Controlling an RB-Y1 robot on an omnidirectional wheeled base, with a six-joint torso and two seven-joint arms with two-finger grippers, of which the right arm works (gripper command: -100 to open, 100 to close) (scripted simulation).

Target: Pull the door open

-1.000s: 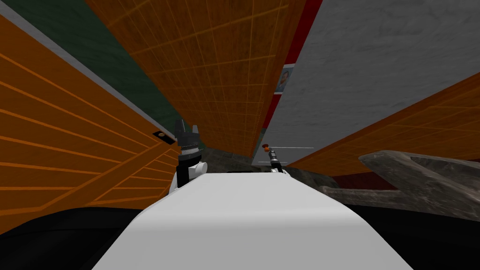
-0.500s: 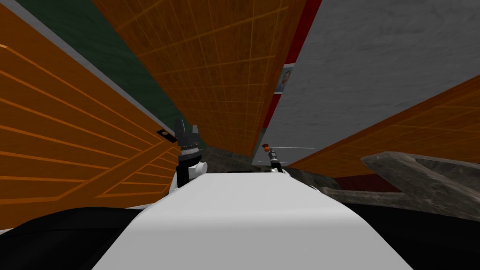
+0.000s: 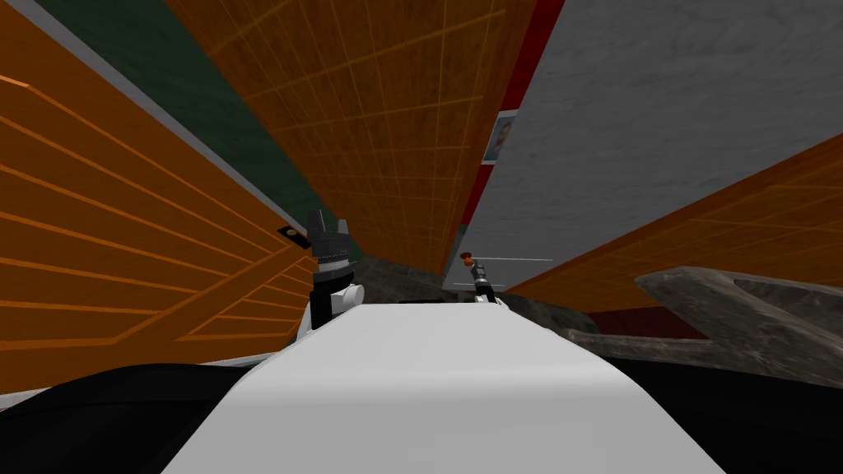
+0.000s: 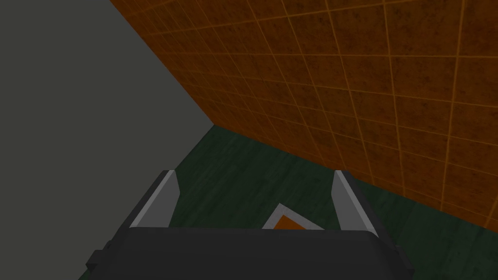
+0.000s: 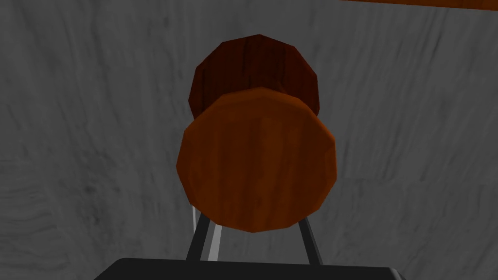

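The round orange-brown wooden knob [image 5: 257,160] sits on a darker reddish-brown round base [image 5: 253,68], and that's fixed to a flat grey streaky door [image 5: 97,121]. In the head view the knob [image 3: 467,257] is tiny, a bit right of centre, low down at the left edge of the door [image 3: 659,123], which splays up and away to the right.

The right gripper [image 5: 253,239] is right on it. Its two thin fingers [image 5: 202,238] rise from the dark body and slip behind the knob's lower edge, one on each side. They stand closer together than a spread pair would, so it looks clamped on the knob. From the head view the right gripper [image 3: 475,267] reaches forward with its tip touching the knob.

The left gripper [image 3: 327,224] is over on the left, held upright and well apart from the door. Its wrist view shows the left gripper [image 4: 253,189] with both fingers spread wide.

Further out, a big orange wall with a fine grid [image 3: 370,123] rises beyond the two grippers. A narrow dark red strip [image 3: 527,58] runs between it and the door, with a small framed portrait [image 3: 500,138] on it. On the left is an orange panelled surface with pale lines [image 3: 123,247], carrying a small black plate with an orange dot [image 3: 290,234] just beside the left gripper. A dark green band [image 3: 165,82] lies between that surface and the gridded wall. Near right there's a rough grey stone-looking slab [image 3: 741,313].
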